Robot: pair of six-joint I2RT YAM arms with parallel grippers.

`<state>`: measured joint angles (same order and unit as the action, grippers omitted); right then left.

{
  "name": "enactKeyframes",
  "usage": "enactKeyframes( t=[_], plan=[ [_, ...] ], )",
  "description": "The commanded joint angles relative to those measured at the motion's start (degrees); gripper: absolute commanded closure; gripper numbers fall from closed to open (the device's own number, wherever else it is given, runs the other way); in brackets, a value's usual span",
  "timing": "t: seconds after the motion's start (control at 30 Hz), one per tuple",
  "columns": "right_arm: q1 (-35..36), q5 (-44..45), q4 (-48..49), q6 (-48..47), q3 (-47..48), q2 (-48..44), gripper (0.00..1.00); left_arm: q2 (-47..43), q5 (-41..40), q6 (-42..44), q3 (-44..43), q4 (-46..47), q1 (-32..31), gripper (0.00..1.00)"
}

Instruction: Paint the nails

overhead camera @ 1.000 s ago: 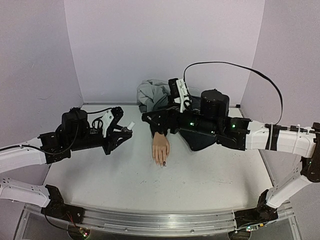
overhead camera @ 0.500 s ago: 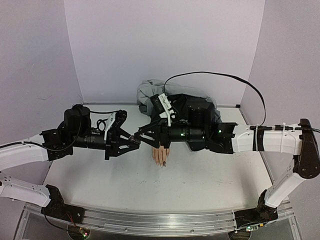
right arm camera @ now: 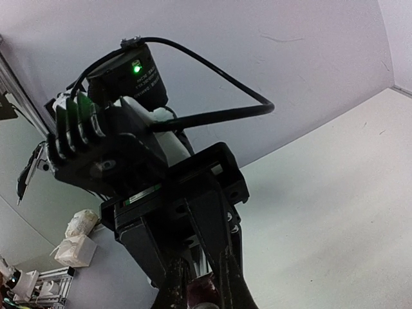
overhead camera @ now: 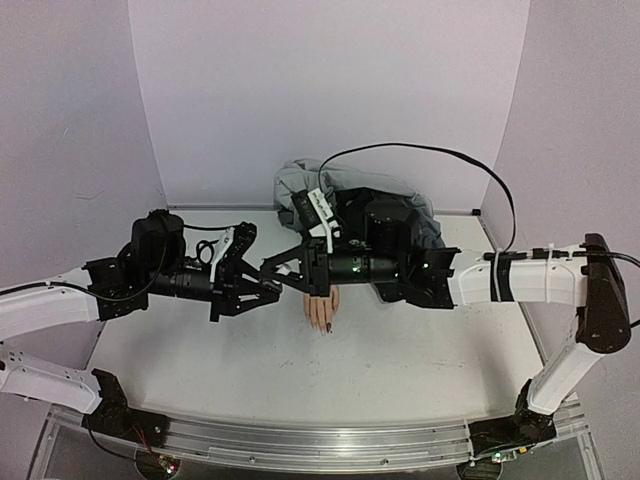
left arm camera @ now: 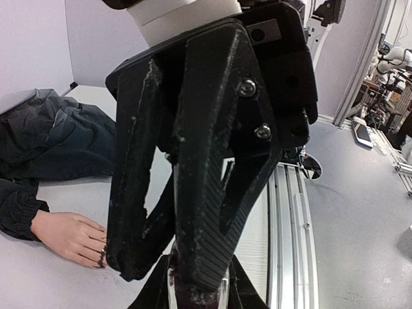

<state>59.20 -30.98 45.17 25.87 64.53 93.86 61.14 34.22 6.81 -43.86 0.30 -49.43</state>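
Top external view: the polish bottle (left arm camera: 193, 291) is gripped by the left hand (overhead camera: 262, 288), and its top is clenched by the right hand (overhead camera: 282, 272). Uncapping is judged in hand; a twist and pull is called for next. The nails (overhead camera: 322, 324) lie just below on the table (overhead camera: 420, 350).

The top camera sits above and behind the 2 arms and looks down over the whole table (overhead camera: 400, 350) to the back wall (overhead camera: 320, 100). Each wrist camera is very near: the left one faces the right gripper (left arm camera: 166, 257), the right one faces the left gripper (right arm camera: 196, 277). All 3 views share this meeting point.
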Motion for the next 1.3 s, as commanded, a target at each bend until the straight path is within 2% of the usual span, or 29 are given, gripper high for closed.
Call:
enactKeyframes(
  t=[0.0,0.1,0.17,0.2,0.27,0.33,0.43,0.53,0.63,0.67,0.87,0.93,1.0,1.1,1.17,1.27],
  plan=[
    [0.0,-0.2,4.8,3.1,3.3,1.0,1.00,-1.3,-1.0,0.6,-2.8,3.2,-0.1,1.00],
    [0.1,8.9,4.0,9.1,3.7,2.3,1.00,-1.9,-11.0,0.1,-2.5,3.3,-0.1,1.00],
    [1.4,21.1,2.3,16.8,4.4,4.1,1.00,-1.7,-24.7,0.3,-2.3,3.2,-0.1,1.00],
    [2.5,27.0,-0.7,19.9,6.4,5.7,1.00,-1.5,-29.9,0.8,-2.1,3.2,-0.1,1.00],
    [5.6,36.6,-8.2,25.9,13.0,10.0,1.00,-1.4,-35.1,3.3,-1.7,3.1,-0.1,1.00],
    [9.4,44.3,-10.7,29.4,19.2,14.3,1.00,-1.7,-37.2,4.4,-1.4,3.1,-0.1,1.00],
    [13.3,50.0,-13.7,31.7,28.5,20.6,1.00,-1.9,-36.5,5.4,-1.1,3.1,-0.1,1.00],
    [14.0,51.7,-13.8,33.7,30.1,21.5,1.00,-2.0,-36.2,5.9,-0.9,3.1,-0.1,1.00],
    [13.9,54.0,-13.4,30.9,28.1,19.0,1.00,-2.2,-35.1,6.1,-1.0,3.0,-0.1,1.00],
    [13.6,54.1,-12.1,29.0,26.4,17.5,1.00,-2.2,-34.7,5.8,-1.0,3.0,-0.1,1.00],
    [6.1,42.4,-7.3,15.4,12.1,4.8,0.44,-1.8,-31.2,4.5,-1.6,2.6,-0.1,1.00],
    [3.3,38.2,-7.0,13.6,8.1,1.1,0.32,-1.5,-30.0,4.0,-1.7,2.3,-0.1,1.00],
    [0.8,33.3,-6.4,11.9,4.9,-1.6,0.23,-1.1,-28.1,3.8,-1.8,2.3,-0.1,1.00],
    [-1.3,26.6,-5.7,7.0,1.3,-4.9,0.09,0.0,-20.5,3.4,-2.2,1.8,-0.1,1.00],
    [-2.0,21.8,-5.1,3.1,-0.6,-7.2,0.04,0.7,-13.3,2.6,-2.6,1.8,-0.1,1.00],
    [-2.5,15.8,-3.3,-1.8,-4.3,-10.5,0.03,1.6,-1.9,1.2,-3.3,1.8,-0.1,1.00]
  ],
)
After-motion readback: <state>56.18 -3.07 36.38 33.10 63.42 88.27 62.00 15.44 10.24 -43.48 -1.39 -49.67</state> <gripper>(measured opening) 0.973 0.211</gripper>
